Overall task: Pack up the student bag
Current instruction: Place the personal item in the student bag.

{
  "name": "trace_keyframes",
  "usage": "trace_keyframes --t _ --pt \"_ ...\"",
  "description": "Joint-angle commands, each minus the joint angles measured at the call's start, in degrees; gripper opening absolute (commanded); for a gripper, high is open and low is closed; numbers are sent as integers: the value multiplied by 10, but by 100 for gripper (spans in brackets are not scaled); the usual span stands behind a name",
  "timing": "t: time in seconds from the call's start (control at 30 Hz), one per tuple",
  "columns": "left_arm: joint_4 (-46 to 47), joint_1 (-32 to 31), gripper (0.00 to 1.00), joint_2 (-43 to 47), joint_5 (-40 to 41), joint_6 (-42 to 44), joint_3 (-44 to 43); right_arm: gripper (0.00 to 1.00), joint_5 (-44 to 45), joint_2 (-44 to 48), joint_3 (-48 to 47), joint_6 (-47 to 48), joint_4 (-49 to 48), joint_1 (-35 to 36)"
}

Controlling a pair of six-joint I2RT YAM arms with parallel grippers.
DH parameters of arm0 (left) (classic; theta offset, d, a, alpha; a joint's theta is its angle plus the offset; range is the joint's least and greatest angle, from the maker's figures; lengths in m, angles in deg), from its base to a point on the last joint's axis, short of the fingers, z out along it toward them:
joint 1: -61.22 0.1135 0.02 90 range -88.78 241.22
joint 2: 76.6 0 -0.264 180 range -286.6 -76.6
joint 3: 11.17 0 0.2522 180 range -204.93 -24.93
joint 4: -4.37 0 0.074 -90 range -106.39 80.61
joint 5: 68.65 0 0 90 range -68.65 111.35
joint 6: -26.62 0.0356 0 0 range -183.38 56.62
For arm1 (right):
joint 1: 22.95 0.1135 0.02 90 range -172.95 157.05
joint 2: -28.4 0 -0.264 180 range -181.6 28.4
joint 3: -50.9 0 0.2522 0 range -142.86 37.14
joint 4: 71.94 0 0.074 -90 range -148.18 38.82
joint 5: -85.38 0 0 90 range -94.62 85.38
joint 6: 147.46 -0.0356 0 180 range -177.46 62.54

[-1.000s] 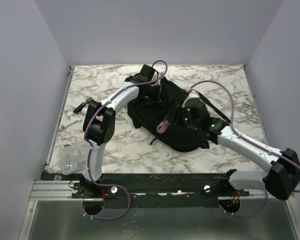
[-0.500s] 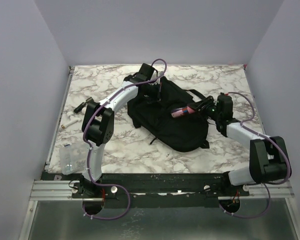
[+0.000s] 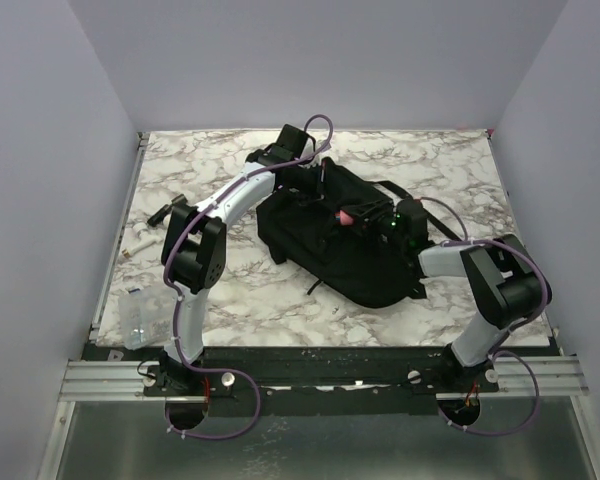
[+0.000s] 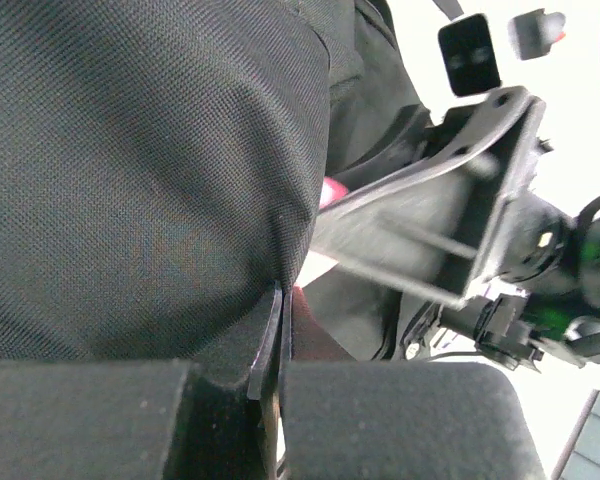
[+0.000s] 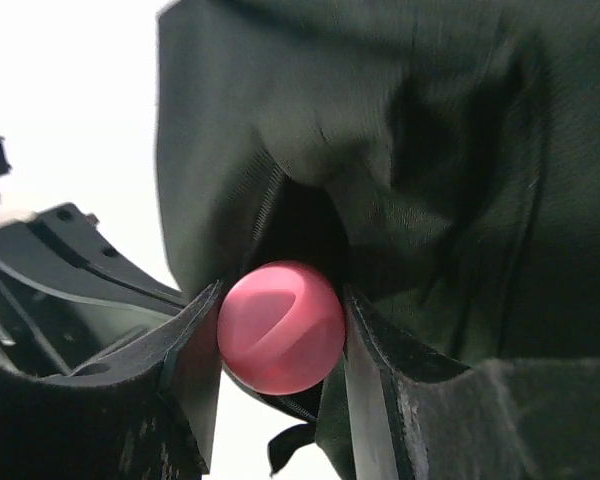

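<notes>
Fingers of right gripper (image 5: 282,315), reaching in from 3 o'clock, pinch pink round-ended object (image 5: 280,335) against dark fold of student bag (image 3: 355,262) slumped mid marble table (image 3: 210,290); at bag's 11 o'clock corner, left gripper (image 4: 276,340) pressed together on fabric.

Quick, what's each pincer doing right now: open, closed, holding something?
Left pincer: closed, pinching fabric of the black bag.
Right pincer: closed on a pink rounded object at the bag's opening.
</notes>
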State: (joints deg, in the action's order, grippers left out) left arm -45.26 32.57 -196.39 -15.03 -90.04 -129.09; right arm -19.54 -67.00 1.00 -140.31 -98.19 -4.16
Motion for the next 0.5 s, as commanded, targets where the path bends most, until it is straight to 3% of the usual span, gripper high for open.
trace_keyframes --t 0.0,0.1,0.2,0.33,0.47 --pt "15 -6 0 21 -54 -19 4 7 -12 -54 -29 -71 -94 46" --pt "15 -5 0 14 -50 -25 9 31 -61 -69 -12 -55 -131 21" --pt "16 -5 0 12 -50 -31 17 59 -96 -70 1 -13 -99 -7" --pt "16 -6 0 15 -39 -22 23 69 -138 -68 26 4 -126 -41" --pt "15 -5 0 17 -44 -21 22 72 -162 -51 16 41 -65 -54"
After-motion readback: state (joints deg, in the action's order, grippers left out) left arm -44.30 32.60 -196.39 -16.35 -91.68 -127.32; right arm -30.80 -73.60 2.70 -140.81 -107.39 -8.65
